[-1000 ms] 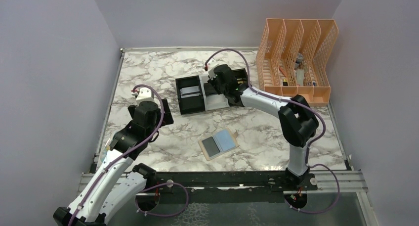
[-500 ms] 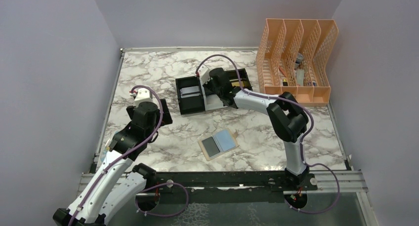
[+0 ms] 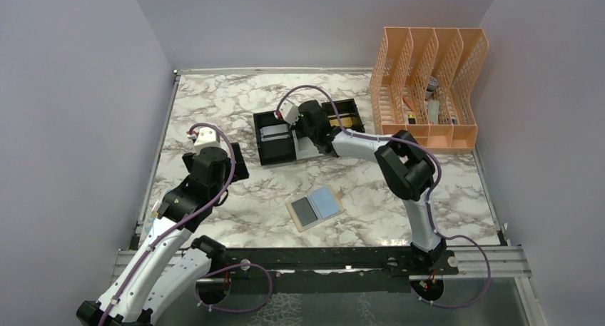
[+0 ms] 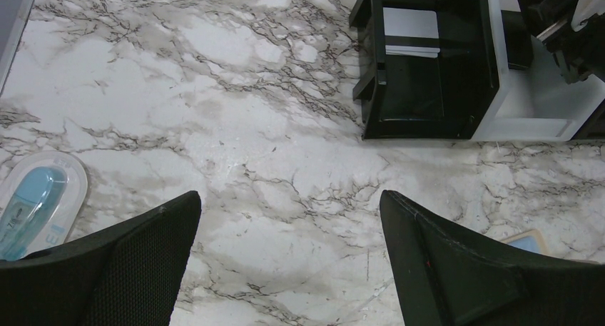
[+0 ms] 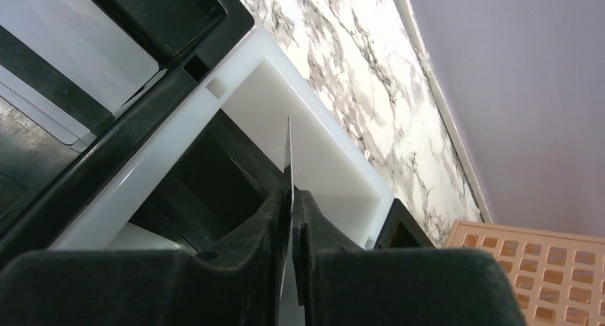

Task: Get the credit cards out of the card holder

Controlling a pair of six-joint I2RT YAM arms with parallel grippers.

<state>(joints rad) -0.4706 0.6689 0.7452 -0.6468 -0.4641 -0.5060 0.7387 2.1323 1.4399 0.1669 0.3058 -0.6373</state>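
**Q:** What is shown, largest first?

**A:** Marble table (image 3: 214, 105); peach file organizer (image 3: 428, 76) at its far right corner; black bin (image 3: 275, 137) and white bin (image 5: 328, 162) side by side toward the far edge, mid-table; tan card holder (image 3: 315, 207) lying open near the middle of the near edge, well apart from both grippers.

**Q:** And the grippers?

**A:** Left gripper (image 4: 289, 212) spread wide, holding nothing, hovering over bare marble toward the left edge; right gripper (image 5: 291, 212) over the white bin, pads all but together on a credit card (image 5: 288, 151) seen edge-on, colour not discernible; a silvery card (image 4: 410, 30) lies in the black bin.

**Q:** Which step is in hand?

**A:** Judged: depositing an extracted card; next, the right pads must part so that the card drops within the white walls, after which the arm goes to the holder again; its left pocket looks dark, but whether a card sits there cannot be told.
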